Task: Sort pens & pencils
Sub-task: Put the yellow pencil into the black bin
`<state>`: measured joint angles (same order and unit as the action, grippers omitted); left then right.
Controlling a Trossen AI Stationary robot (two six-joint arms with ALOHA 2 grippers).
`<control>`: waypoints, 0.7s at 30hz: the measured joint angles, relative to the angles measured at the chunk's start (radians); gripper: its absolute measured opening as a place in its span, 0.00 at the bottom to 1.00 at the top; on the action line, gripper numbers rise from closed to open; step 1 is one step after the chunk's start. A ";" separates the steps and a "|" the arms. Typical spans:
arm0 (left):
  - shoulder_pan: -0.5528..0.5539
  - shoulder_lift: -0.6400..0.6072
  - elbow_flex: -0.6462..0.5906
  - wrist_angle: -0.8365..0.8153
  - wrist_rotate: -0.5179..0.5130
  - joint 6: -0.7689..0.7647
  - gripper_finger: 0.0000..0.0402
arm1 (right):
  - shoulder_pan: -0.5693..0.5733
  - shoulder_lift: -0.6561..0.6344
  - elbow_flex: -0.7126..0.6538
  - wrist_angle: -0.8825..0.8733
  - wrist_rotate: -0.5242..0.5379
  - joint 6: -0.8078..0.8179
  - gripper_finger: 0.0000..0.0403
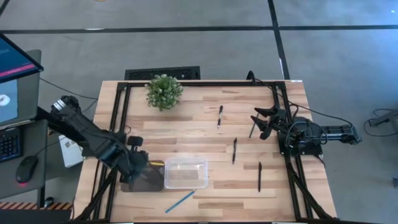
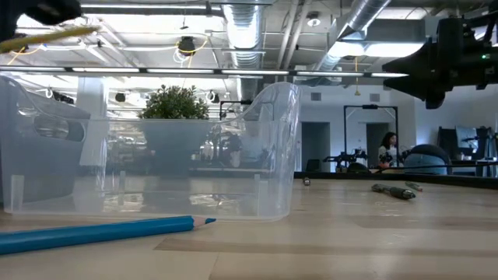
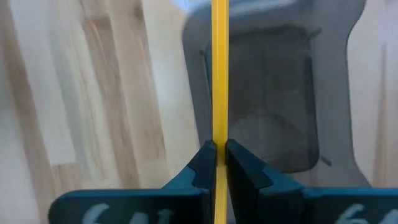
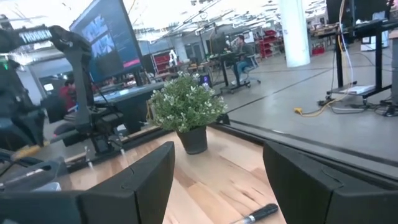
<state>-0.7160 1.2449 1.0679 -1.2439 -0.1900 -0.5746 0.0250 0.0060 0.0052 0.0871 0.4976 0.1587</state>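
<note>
Beside the clear bin, over the dark tray, the left gripper pinches the yellow pencil; lower it, apparently centred, before letting go. Nearby lies the blue pencil; black pens lie beyond the bin, where the right gripper waits, jaws spread.

Yellow pencil; blue pencil; black pens; green plant.

Yellow pencil gripped level; blue pencil, black pens lying flat
</note>
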 joint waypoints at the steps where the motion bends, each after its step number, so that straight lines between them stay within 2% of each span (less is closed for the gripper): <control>1: -0.014 0.000 -0.019 0.016 0.005 -0.016 0.03 | 0.000 0.000 0.000 0.005 0.000 0.000 0.66; 6: -0.077 0.000 -0.107 0.101 0.065 -0.069 0.03 | 0.000 0.000 0.000 0.007 0.000 0.001 0.66; 13: -0.152 0.000 -0.174 0.174 0.070 -0.089 0.03 | 0.001 0.000 0.000 0.012 0.000 0.030 0.66; 21: -0.163 0.000 -0.278 0.281 0.052 -0.043 0.03 | 0.001 0.000 0.000 0.012 -0.001 0.081 0.66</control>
<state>-0.8791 1.2449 0.7900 -0.9628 -0.1377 -0.6174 0.0261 0.0059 0.0055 0.0990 0.4969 0.2394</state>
